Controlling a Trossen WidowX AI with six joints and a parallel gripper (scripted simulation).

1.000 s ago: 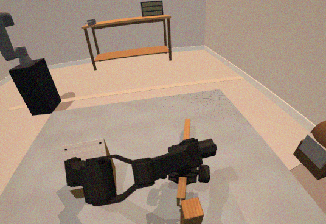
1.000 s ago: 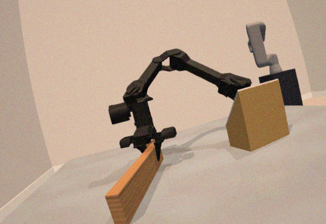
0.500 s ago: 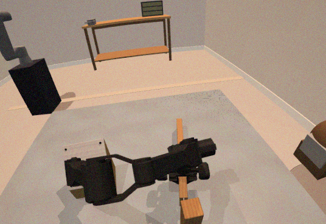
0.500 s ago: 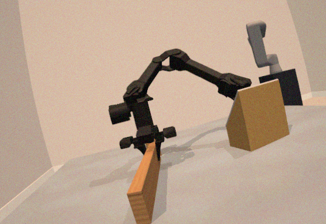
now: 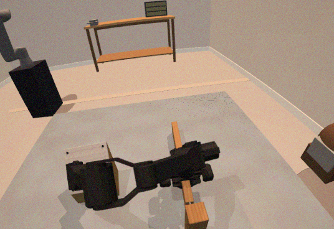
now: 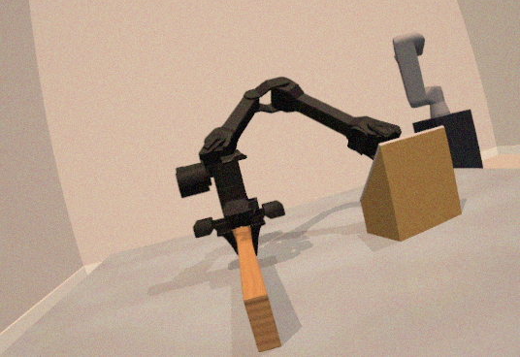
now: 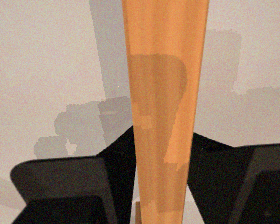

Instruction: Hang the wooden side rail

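The wooden side rail (image 5: 176, 133) (image 6: 251, 273) (image 7: 166, 30) is a long orange-brown bar on edge. My gripper (image 6: 246, 243) (image 7: 151, 128) is shut on it, one finger on each side, and the arm covers the rail's middle in the top view. The headboard post (image 5: 197, 213) is a square wooden block at the bottom of the top view. The rail's near end is close to the post, with a narrow gap. The hooks, slot and pins cannot be made out. Whether the far end touches the table cannot be told.
A wedge-shaped block (image 5: 86, 153) (image 6: 417, 185) with a pale sloping face stands by the arm's base on the grey table top (image 5: 137, 119) (image 6: 160, 316). A black pedestal (image 5: 37, 91) (image 6: 468, 142) with a grey arm and a shelf table (image 5: 134, 20) stand far behind.
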